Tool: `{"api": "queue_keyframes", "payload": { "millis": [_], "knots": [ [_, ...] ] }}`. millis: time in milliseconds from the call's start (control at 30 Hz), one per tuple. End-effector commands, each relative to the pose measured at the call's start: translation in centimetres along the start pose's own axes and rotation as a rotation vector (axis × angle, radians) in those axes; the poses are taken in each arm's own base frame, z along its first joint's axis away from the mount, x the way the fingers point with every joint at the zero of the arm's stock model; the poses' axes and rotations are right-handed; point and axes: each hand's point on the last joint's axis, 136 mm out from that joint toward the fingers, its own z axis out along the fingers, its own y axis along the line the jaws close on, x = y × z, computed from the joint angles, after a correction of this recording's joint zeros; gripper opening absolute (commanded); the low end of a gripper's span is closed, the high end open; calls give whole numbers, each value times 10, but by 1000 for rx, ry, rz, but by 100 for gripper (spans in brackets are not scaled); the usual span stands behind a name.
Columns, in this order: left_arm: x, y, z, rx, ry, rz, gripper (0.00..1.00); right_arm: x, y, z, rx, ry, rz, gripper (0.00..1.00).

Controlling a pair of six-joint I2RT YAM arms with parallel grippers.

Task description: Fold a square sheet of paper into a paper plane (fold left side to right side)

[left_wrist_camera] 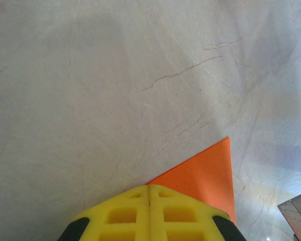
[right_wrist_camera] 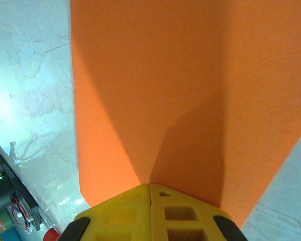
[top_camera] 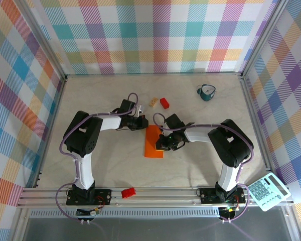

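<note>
Little weight or stiffness in paper [top_camera: 153, 142]; likely slippery on desk [top_camera: 105, 100], easily creased. Best pinned at 12 and 3 o'clock edges, both jaws pressed together, pinching nothing.

Overhead view: bright, even light from above, sharp throughout. Only soft, faint shadows fall on the pale bench [top_camera: 115, 165], and the frame rails [top_camera: 263, 40] lean outward at the edges (mild wide-angle distortion).

Left wrist view: the bench looks washed and hazy, brighter at right, with a dim smudge of shadow at upper left. The yellow left pincer [left_wrist_camera: 149, 203] is slightly soft, too close to focus.

Right wrist view: the square sheet of paper [right_wrist_camera: 155, 75] glows saturated orange, and a darker wedge of shadow rises from the right pincer [right_wrist_camera: 150, 203]. White glare lies on the bench at left.
</note>
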Motion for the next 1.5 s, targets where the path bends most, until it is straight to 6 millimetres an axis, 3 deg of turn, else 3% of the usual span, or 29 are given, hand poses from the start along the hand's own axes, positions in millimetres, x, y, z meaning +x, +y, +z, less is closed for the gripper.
{"api": "queue_keyframes", "payload": {
  "millis": [0,100,233,433,567,1133,1267,1467],
  "knots": [
    [-35,4,-25,-40,-124,25,0,52,-68,11,237,133,149,0],
    [-30,-12,-43,-13,-144,40,0,47,-57,10,192,111,145,0],
    [-8,-25,-58,15,-135,35,0,43,-54,10,179,107,135,0],
    [44,-43,-55,39,-63,38,0,42,-52,12,169,110,127,0],
    [65,-50,-50,34,-21,49,0,43,-54,12,176,114,128,0],
    [94,-16,-23,-81,85,31,0,40,-47,11,150,109,117,0],
    [102,-10,-22,-106,113,29,0,29,-31,8,103,87,97,0],
    [114,-3,-18,-129,143,22,0,-2,14,-12,-7,16,38,9]
  ]
}}
